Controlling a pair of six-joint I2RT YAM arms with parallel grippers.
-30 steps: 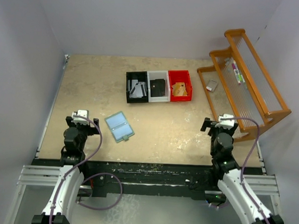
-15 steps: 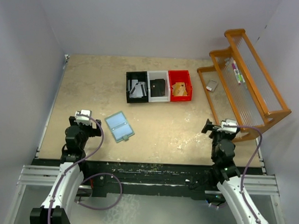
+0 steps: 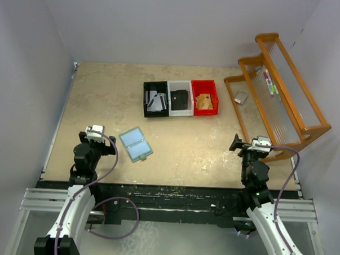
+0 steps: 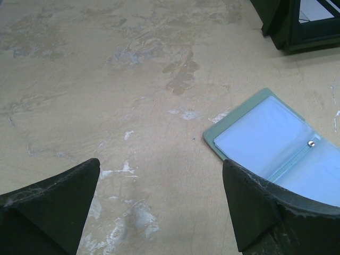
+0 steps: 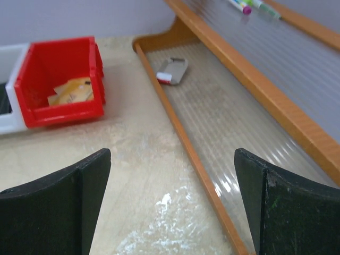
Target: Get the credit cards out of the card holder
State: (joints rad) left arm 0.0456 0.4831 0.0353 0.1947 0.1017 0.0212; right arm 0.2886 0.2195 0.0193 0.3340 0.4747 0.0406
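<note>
The pale teal card holder [image 3: 136,144] lies open and flat on the table, its clear sleeves up; it also shows at the right of the left wrist view [image 4: 271,143]. My left gripper [image 3: 95,136] is open and empty, just left of the holder and apart from it; its jaws [image 4: 161,164] stand wide over bare table. My right gripper [image 3: 249,145] is open and empty, near the rack's foot, and also shows in its wrist view [image 5: 172,156]. A tan-orange card [image 3: 204,101] lies in the red bin [image 5: 58,114]. Grey flat pieces [image 3: 155,100] lie in the black bin.
Black [image 3: 146,101], white [image 3: 178,109] and red [image 3: 213,95] bins stand in a row at mid-back. An orange wooden rack [image 3: 283,110] stands at the right, with a small grey object [image 5: 172,70] and markers [image 3: 269,81] on it. White walls enclose the table.
Both arms have moved only very slightly. The card holder and bins have not moved. Both grippers stay open.
</note>
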